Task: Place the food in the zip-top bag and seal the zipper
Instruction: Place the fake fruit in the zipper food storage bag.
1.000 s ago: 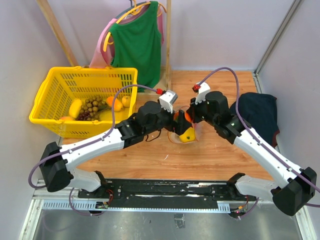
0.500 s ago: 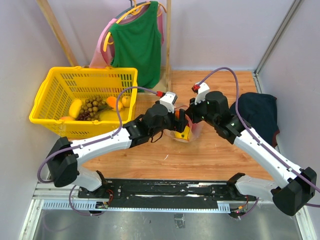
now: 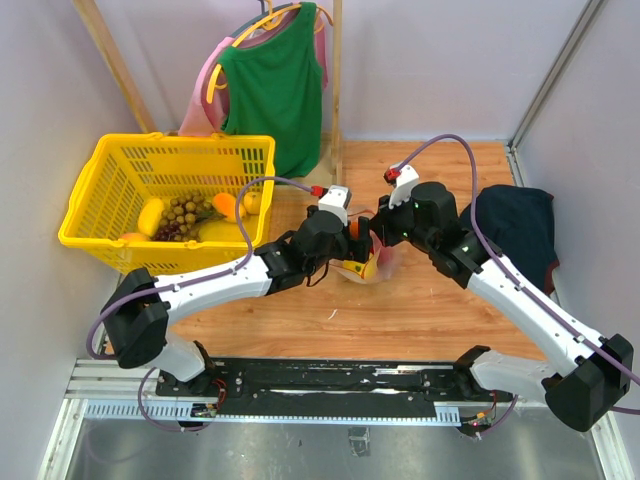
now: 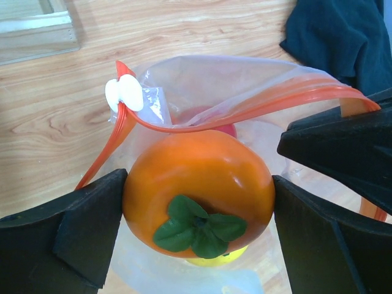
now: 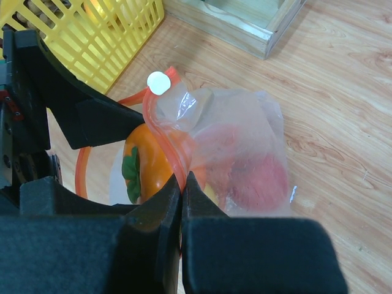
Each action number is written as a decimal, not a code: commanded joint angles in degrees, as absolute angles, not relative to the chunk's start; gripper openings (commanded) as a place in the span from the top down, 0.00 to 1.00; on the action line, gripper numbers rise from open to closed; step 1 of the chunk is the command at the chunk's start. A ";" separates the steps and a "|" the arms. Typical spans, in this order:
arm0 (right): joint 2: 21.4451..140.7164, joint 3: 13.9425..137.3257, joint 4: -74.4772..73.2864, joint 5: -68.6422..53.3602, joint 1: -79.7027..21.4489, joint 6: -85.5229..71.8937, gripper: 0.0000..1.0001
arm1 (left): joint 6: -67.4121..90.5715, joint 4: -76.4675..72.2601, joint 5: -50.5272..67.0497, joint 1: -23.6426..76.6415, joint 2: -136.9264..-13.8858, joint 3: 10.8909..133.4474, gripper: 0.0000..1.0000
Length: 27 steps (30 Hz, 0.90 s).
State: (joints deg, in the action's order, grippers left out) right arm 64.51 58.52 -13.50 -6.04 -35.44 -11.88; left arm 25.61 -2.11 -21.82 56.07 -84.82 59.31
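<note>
The zip-top bag (image 3: 377,262) stands open mid-table, with a red piece (image 5: 257,177) and a yellow piece (image 4: 214,260) of food inside. My right gripper (image 5: 182,180) is shut on the bag's mouth edge, pinching the red-orange zipper (image 4: 245,110) and holding it up. A white slider (image 4: 125,93) sits at the strip's end. My left gripper (image 4: 199,184) holds an orange persimmon-like fruit (image 4: 199,165) with a green leaf cap at the bag's mouth. Its jaws stand wide, with both pads against the fruit's sides. The fruit hangs partly inside the rim, above the yellow piece.
A yellow basket (image 3: 165,150) holding grapes and more fruit stands at the back left. A dark navy cloth (image 3: 515,225) lies at the right. A green garment (image 3: 272,85) hangs on a wooden rack behind the bag, and the rack's wooden base frame (image 5: 245,24) is close by.
My left arm has lowered the orange fruit into the bag's mouth. The right arm has kept its hold on the rim without moving.
</note>
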 commanded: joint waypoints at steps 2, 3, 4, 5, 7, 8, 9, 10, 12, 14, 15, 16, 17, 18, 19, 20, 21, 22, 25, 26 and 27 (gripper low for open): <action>64.13 57.57 -10.98 -6.72 -35.42 -12.66 0.99 | 27.12 -3.04 -22.60 56.65 -82.52 58.72 0.01; 64.11 57.57 -10.99 -6.73 -35.42 -12.72 0.99 | 27.33 -2.84 -22.33 56.68 -82.14 58.71 0.01; 64.10 57.52 -10.99 -6.70 -35.42 -12.73 0.99 | 27.52 -2.48 -22.16 56.69 -81.79 58.78 0.01; 64.08 57.52 -10.99 -6.78 -35.40 -12.74 0.99 | 27.70 -2.16 -21.89 56.68 -81.44 58.80 0.01; 64.04 57.59 -10.98 -6.85 -35.41 -12.83 0.99 | 27.98 -1.35 -21.58 56.77 -80.64 58.97 0.01; 64.05 57.56 -10.99 -6.80 -35.42 -12.83 0.99 | 28.10 -1.06 -21.48 56.78 -80.14 58.97 0.01; 64.04 57.52 -10.99 -6.85 -35.42 -12.90 0.99 | 28.12 -0.76 -21.41 56.76 -79.69 58.91 0.01; 64.02 57.49 -10.91 -6.89 -35.42 -12.92 0.99 | 28.12 -0.63 -21.25 56.75 -79.43 58.97 0.01; 64.07 57.40 -10.69 -7.07 -35.42 -13.05 0.99 | 28.33 -0.31 -21.23 56.73 -79.49 59.12 0.01; 64.17 57.46 -10.54 -7.52 -35.41 -13.31 0.99 | 28.46 -0.01 -20.67 56.73 -80.06 59.42 0.01; 64.16 57.39 -10.61 -7.71 -35.42 -13.35 0.99 | 28.48 0.00 -20.19 56.77 -80.47 59.54 0.01; 64.16 57.41 -10.63 -7.69 -35.42 -13.35 0.99 | 28.48 0.04 -19.81 56.73 -80.77 59.70 0.01; 64.05 57.40 -10.61 -7.62 -35.41 -13.31 0.99 | 28.48 0.15 -19.56 56.77 -80.99 59.90 0.01; 63.93 57.33 -10.63 -7.50 -35.40 -13.35 0.99 | 28.48 0.15 -19.54 56.78 -81.11 60.01 0.01; 63.85 57.31 -10.63 -7.41 -35.42 -13.36 0.99 | 28.41 0.06 -19.55 56.78 -81.20 60.06 0.01; 63.76 57.31 -10.71 -7.32 -35.42 -13.33 0.99 | 28.27 -0.04 -19.52 56.78 -81.19 60.11 0.01; 63.87 57.30 -10.71 -7.32 -35.42 -13.36 0.99 | 28.14 -0.19 -19.19 56.78 -81.28 60.16 0.01; 63.93 57.30 -10.64 -7.47 -35.42 -13.36 0.99 | 28.13 -0.19 -19.04 56.71 -81.45 60.26 0.01; 64.15 57.30 -10.55 -7.84 -35.41 -13.39 0.99 | 28.73 -0.03 -18.24 56.78 -82.29 60.66 0.01; 64.09 57.29 -10.55 -7.87 -35.42 -13.44 0.99 | 29.11 0.18 -17.90 56.74 -82.82 61.03 0.01; 64.09 57.30 -10.55 -7.95 -35.42 -13.45 0.99 | 29.33 0.62 -17.70 56.76 -83.35 61.57 0.01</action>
State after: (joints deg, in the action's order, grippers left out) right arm 64.51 57.74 -12.64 -6.92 -35.44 -12.84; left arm 28.23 0.34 -18.92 56.12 -81.47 59.18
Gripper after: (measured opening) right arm 0.010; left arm 0.993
